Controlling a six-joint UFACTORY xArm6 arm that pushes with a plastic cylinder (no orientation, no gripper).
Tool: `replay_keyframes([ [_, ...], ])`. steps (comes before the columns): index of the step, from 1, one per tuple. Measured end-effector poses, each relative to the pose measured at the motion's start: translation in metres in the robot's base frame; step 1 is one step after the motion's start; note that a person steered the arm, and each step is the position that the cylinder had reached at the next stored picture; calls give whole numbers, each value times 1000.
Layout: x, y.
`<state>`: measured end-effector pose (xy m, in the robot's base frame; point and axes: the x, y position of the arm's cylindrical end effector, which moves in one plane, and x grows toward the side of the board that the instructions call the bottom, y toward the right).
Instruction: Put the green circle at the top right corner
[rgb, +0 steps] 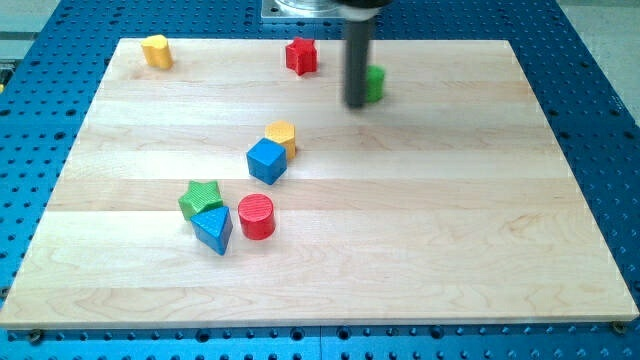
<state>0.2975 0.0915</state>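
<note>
The green circle stands near the view's top, right of centre, partly hidden behind my rod. My tip touches the board just left of the green circle, against its left side. The board's top right corner lies well to the right of and a little above the green circle.
A red star sits left of the rod near the top edge. A yellow block is at the top left. A yellow hexagon and blue cube sit mid-board. A green star, blue triangle and red circle cluster lower left.
</note>
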Motion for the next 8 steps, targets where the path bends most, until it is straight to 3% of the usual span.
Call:
replay_keyframes([
  [1,-56,83],
  [2,-21,47],
  [3,-39,124],
  [4,-95,129],
  [5,-103,78],
  [6,-3,22],
  [7,14,-26],
  [8,-20,-36],
])
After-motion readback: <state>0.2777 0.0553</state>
